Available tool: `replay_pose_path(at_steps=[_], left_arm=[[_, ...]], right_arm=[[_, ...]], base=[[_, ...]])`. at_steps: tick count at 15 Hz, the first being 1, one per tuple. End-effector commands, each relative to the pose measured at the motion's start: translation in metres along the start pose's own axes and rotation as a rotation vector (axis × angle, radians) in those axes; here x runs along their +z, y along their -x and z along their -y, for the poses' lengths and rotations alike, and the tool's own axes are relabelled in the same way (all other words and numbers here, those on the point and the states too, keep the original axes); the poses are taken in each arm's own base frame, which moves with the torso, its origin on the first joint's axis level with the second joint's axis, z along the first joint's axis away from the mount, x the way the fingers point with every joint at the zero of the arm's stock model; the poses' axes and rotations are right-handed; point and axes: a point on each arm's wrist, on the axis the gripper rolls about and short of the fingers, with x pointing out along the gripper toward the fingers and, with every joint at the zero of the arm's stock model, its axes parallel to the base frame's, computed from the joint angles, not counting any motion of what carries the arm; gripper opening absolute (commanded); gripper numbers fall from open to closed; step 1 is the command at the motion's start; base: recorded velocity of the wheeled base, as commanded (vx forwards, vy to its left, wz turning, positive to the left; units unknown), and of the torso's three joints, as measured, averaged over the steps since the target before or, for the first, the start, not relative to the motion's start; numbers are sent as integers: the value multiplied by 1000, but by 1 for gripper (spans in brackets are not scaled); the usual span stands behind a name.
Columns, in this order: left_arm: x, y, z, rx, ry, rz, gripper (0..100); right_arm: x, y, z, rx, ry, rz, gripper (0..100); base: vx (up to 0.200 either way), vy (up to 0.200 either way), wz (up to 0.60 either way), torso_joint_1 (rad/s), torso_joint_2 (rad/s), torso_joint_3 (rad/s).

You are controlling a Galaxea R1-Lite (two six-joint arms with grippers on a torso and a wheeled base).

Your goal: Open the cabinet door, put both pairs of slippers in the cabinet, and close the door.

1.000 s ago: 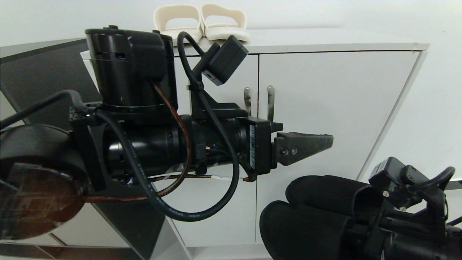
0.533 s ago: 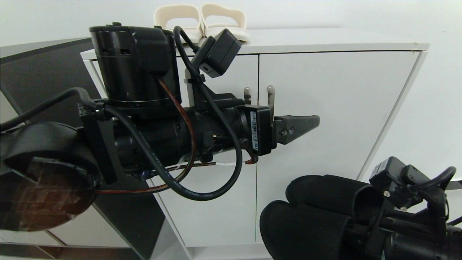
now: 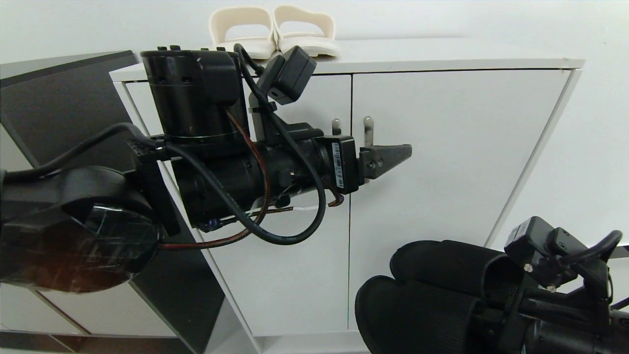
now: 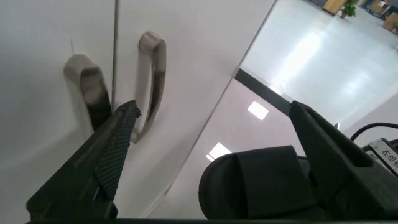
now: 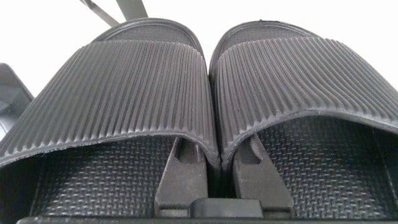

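Atop cabinet [image 3: 442,61], over left door [image 3: 290,260], lay first slipper pair [image 3: 272,30]; second pair [image 3: 432,290] hung low before right door [image 3: 457,157]; left gripper [image 3: 399,153] stood before handles [image 3: 367,129].

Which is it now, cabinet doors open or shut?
Shut. Both doors lie flush with only a thin seam between them, and the open jaws of the left gripper are near the handles.

1. This is an indoor room furnished like a home entrance.
2. A white two-door cabinet [image 3: 442,147] with curved metal handles [image 3: 367,129] stands against a plain white wall [image 3: 589,29].
3. A pair of cream open-toed rubber slippers [image 3: 272,29] lies on its top.
4. Beyond, a bright smooth floor [image 4: 311,50] runs to a green plant [image 4: 350,7].
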Motion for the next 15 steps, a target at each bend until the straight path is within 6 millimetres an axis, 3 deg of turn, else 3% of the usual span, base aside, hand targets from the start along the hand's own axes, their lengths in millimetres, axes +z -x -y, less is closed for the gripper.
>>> replay_pose_path(at_steps=[1,6,12,13,15], left_arm=[[-3,-5,-3,7,2,-10,100],[-7,-23,-7,8,5,-15,100],[-7,-28,-7,-1,5,-16,100],[-6,-28,-7,-3,4,-13,0],[-6,-28,-6,-6,4,-14,0]], right_arm=[[0,0,0,1,1,0,0],[0,2,0,1,0,6,0],[-2,2,-1,23,3,-4,0],[-2,2,-1,25,2,-4,0],[-3,2,-1,35,2,-5,0]], base=[[0,0,0,0,0,0],[0,0,0,0,0,0],[0,0,0,0,0,0],[0,0,0,0,0,0],[0,0,0,0,0,0]])
